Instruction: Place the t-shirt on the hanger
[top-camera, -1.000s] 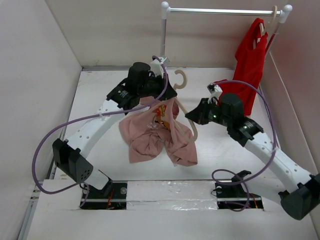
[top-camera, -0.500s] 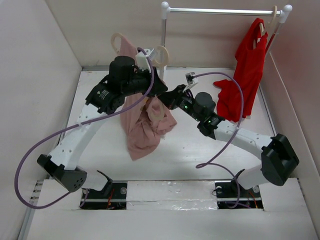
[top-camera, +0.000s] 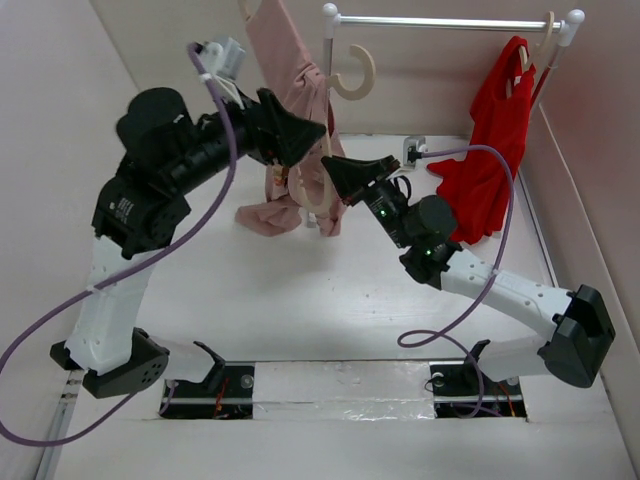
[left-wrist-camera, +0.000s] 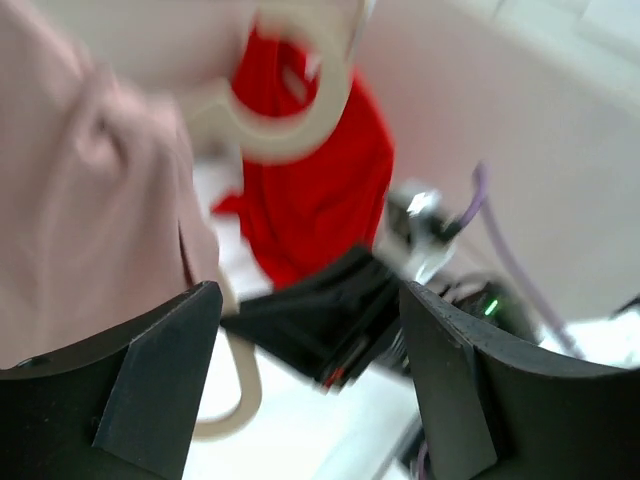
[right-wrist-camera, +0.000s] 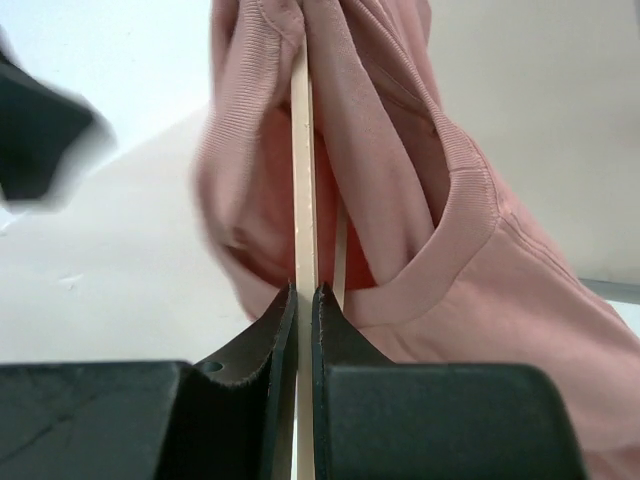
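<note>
Pinching the upright pale cream wooden hanger (right-wrist-camera: 302, 170): your right gripper (right-wrist-camera: 303, 292).
Dusty pink cloth t-shirt (top-camera: 285, 60) drapes it; left gripper (left-wrist-camera: 308, 295) gapes wide alongside.

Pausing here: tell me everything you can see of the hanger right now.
The hanger is pale cream and looks wooden. Its thick curved hook hangs free beside the rack post. It is held up in the air, standing steeply. The right gripper is shut on one thin arm, and the pink t-shirt is draped around it.
</note>
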